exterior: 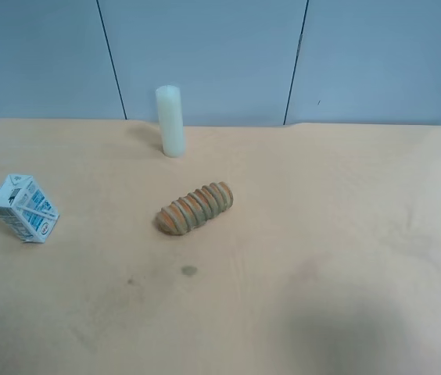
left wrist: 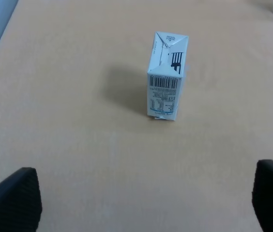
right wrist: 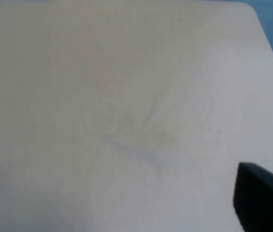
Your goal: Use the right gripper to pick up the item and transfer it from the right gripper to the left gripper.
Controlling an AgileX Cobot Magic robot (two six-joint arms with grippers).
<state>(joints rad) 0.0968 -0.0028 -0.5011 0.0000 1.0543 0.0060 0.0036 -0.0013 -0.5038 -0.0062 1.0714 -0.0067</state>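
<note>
**Milk carton parked near the tabletop's 9 o'clock edge**

The carton (exterior: 23,208) has blue print and a barcode, text too small to read. Loaf (exterior: 195,208) sits mid-tabletop (exterior: 345,234), cream cylinder (exterior: 170,121) at 12. Plenty of bare beige surface toward 3. Left hand (left wrist: 146,200) spread wide, empty; right hand (right wrist: 127,212) looks wide too.

You saw only the cut-off fingertips (left wrist: 11,200) of the left gripper (left wrist: 146,203), the right wrist view was blurred, and the carton's (left wrist: 165,77) print stayed unreadable.
</note>
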